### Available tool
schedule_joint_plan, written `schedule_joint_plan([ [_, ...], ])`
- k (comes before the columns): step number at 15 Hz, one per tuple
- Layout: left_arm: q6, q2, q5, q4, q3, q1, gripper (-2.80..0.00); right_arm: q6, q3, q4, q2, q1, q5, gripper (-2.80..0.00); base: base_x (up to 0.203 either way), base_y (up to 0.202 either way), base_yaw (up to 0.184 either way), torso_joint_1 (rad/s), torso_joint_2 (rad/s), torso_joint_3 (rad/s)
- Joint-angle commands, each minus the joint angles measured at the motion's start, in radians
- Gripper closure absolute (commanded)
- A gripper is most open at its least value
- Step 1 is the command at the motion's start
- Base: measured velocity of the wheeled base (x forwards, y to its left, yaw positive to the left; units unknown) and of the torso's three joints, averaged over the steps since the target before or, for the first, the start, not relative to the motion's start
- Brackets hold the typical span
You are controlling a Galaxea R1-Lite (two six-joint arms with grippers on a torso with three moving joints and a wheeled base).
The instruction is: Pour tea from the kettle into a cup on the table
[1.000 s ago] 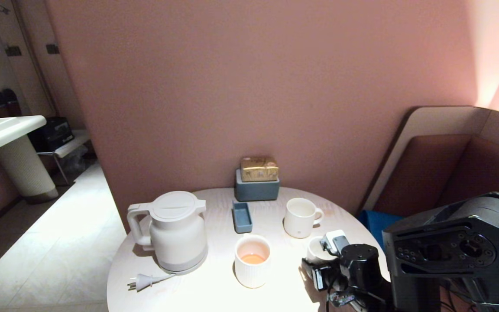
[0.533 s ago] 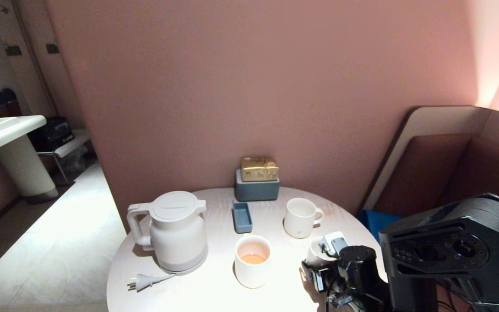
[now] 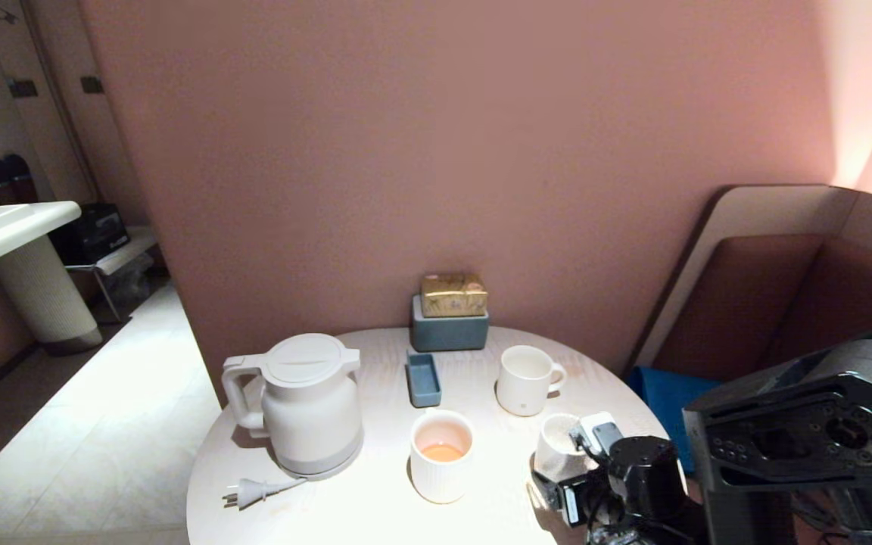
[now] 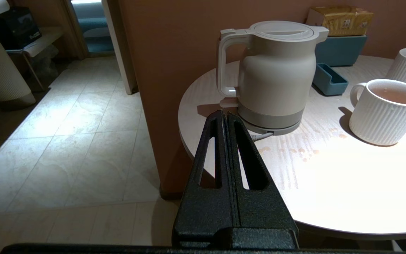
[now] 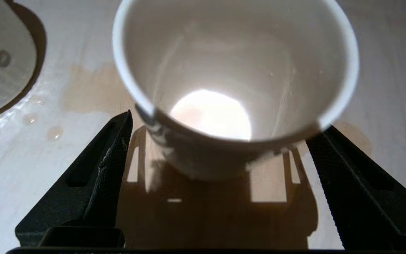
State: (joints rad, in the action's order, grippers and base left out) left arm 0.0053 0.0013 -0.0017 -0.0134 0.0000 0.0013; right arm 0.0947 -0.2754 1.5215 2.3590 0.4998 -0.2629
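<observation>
Count on the table (image 3: pixel 375 522): one kettle (image 3: pixel 303 405), three white vessels, two blue-grey containers. Vessels: mug with handle (image 3: pixel 525 380), ribbed cup (image 3: pixel 441 456) holding shallow reddish-orange tea (image 3: pixel 442 452), and the small plain cup (image 3: pixel 561 446) near the table's right edge.

Kettle stands upright, handle toward robot's left, its loose plug (image 3: pixel 250 493) near the front edge. Small cup upright, mouth up.

Right gripper (image 5: pixel 220 155): fingers spread wide either side of the small cup, not touching. Left gripper (image 4: pixel 227 121): fingers pressed together, off the table's left edge, aimed at the kettle. Open tabletop lies between kettle and ribbed cup.
</observation>
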Motion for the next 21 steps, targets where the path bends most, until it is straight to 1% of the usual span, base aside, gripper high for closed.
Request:
schedule_joint_plan([
  [1,0.0,0.0,0.0,0.0,0.0,0.0,0.0,0.001,0.089,0.046,-0.119,0.001,0.008,-2.8,0.0,0.0,0.0,0.0,0.0,0.0],
  [4,0.0,0.0,0.0,0.0,0.0,0.0,0.0,-0.001,0.214,0.046,-0.259,0.017,0.012,-2.8,0.0,0.0,0.0,0.0,0.0,0.0],
  [6,0.001,0.0,0.0,0.0,0.0,0.0,0.0,-0.002,0.252,0.023,-0.399,0.022,0.007,-2.8,0.0,0.0,0.0,0.0,0.0,0.0],
  [7,0.001,0.0,0.0,0.0,0.0,0.0,0.0,-0.003,0.258,-0.019,-0.496,0.023,-0.003,-2.8,0.0,0.0,0.0,0.0,0.0,0.0],
  [9,-0.001,0.0,0.0,0.0,0.0,0.0,0.0,-0.011,0.259,-0.153,-0.717,0.024,-0.033,-2.8,0.0,0.0,0.0,0.0,0.0,0.0],
  [10,0.001,0.0,0.0,0.0,0.0,0.0,0.0,-0.019,0.249,-0.25,-0.839,0.024,-0.06,-2.8,0.0,0.0,0.0,0.0,0.0,0.0],
  [12,0.001,0.0,0.0,0.0,0.0,0.0,0.0,-0.039,0.203,-0.489,-1.084,0.024,-0.124,-2.8,0.0,0.0,0.0,0.0,0.0,0.0],
  [14,-0.001,0.0,0.0,0.0,0.0,0.0,0.0,-0.077,0.092,-0.812,-1.359,0.025,-0.231,-2.8,0.0,0.0,0.0,0.0,0.0,0.0],
  [15,0.001,0.0,0.0,0.0,0.0,0.0,0.0,-0.101,0.022,-0.985,-1.487,0.024,-0.299,-2.8,0.0,0.0,0.0,0.0,0.0,0.0],
  [16,0.0,0.0,0.0,0.0,0.0,0.0,0.0,-0.123,-0.055,-1.184,-1.603,0.014,-0.384,-2.8,0.0,0.0,0.0,0.0,0.0,0.0],
  [17,0.001,0.0,0.0,0.0,0.0,0.0,0.0,-0.142,-0.116,-1.368,-1.691,-0.029,-0.468,-2.8,0.0,0.0,0.0,0.0,0.0,0.0],
  [18,0.001,0.0,0.0,0.0,0.0,0.0,0.0,-0.164,-0.141,-1.473,-1.747,-0.11,-0.52,-2.8,0.0,0.0,0.0,0.0,0.0,0.0],
  [19,0.0,0.0,0.0,0.0,0.0,0.0,0.0,-0.192,-0.154,-1.514,-1.814,-0.211,-0.558,-2.8,0.0,0.0,0.0,0.0,0.0,0.0],
  [20,0.0,0.0,0.0,0.0,0.0,0.0,0.0,-0.213,-0.159,-1.542,-1.894,-0.272,-0.584,-2.8,0.0,0.0,0.0,0.0,0.0,0.0],
  [21,0.001,0.0,0.0,0.0,0.0,0.0,0.0,-0.228,-0.152,-1.561,-1.961,-0.308,-0.605,-2.8,0.0,0.0,0.0,0.0,0.0,0.0],
])
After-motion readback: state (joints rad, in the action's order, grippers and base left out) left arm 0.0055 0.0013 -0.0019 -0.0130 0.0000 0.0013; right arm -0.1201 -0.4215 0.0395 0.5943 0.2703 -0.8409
